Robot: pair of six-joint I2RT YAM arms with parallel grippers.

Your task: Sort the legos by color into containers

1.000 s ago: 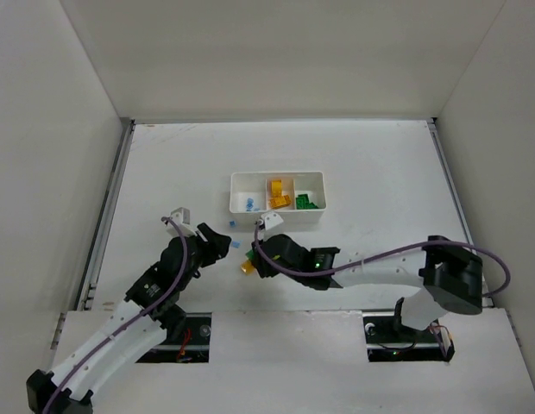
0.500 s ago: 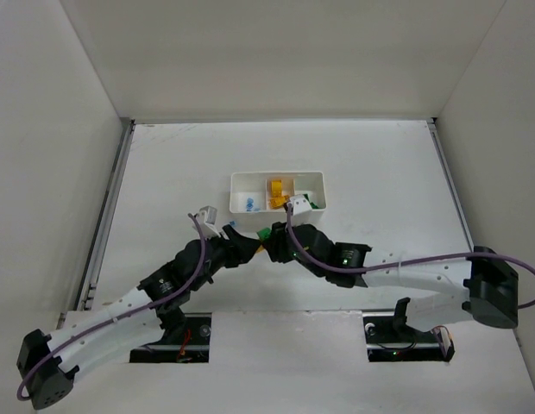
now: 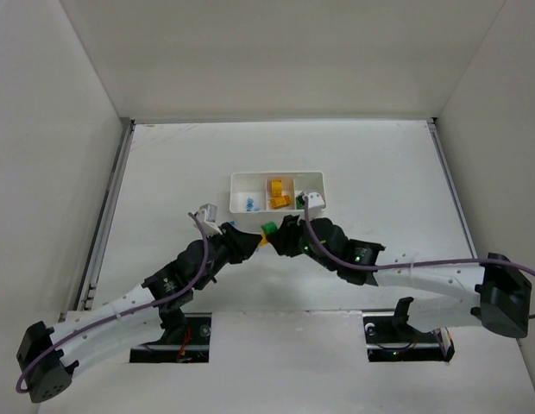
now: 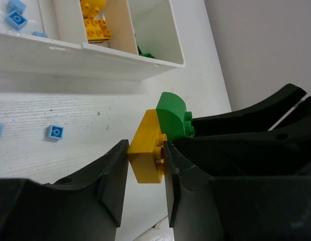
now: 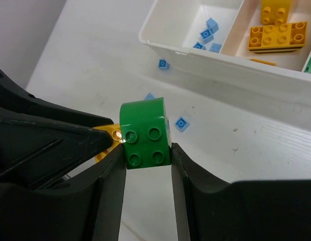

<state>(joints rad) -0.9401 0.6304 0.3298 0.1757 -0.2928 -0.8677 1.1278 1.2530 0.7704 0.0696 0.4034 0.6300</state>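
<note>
Two claws, one tray

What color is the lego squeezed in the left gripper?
Yellow-orange. The yellow-orange lego shows best in the left wrist view, joined to a green lego.

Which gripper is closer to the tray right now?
Right: the right gripper holds the green brick just before the tray; the left gripper grips the yellow brick farther back.
</note>
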